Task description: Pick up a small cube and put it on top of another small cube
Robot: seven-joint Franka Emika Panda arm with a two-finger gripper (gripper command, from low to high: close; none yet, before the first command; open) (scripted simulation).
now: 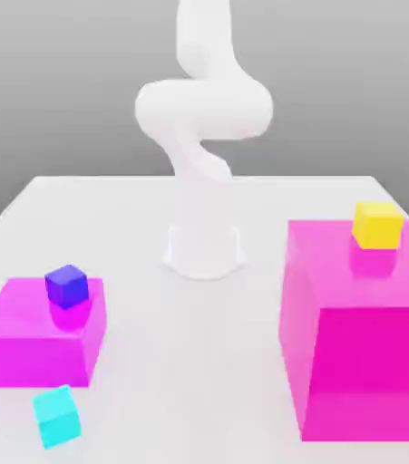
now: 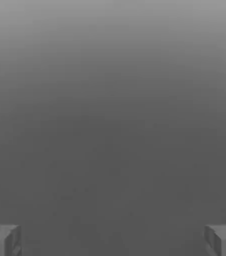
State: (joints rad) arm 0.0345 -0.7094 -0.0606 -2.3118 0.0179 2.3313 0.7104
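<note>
Both fingertips (image 2: pixel 2 240) of the gripper (image 2: pixel 113 241) stand far apart in the hand view, one at each lower corner of the frame, with nothing between them; the jaws are spread wide and hold no object. Behind them lies plain grey background.

The exterior view gives the table (image 1: pixel 153 362) and its contents, which the hand view lacks. Taking the white arm base (image 1: pixel 205 249) as the landmark and going from the exterior view's left to its right: the low magenta block (image 1: pixel 40 340) sits well to the left of the base and nearer the camera. A dark blue cube (image 1: pixel 66 285) rests on top of that block, touching its upper face. The small cyan cube (image 1: pixel 57 416) lies on the table, further left of the base than the blue one and much nearer the camera, just in front of the low block and slightly tilted relative to it. The arm (image 1: pixel 203 118) rises from the base and curls overhead, its upper end leaving the frame. To the right of the base stands the tall magenta block (image 1: pixel 362 335), well apart from it. The small yellow cube (image 1: pixel 376 225) sits on that block's top face, near its far edge, to the right of the base.
</note>
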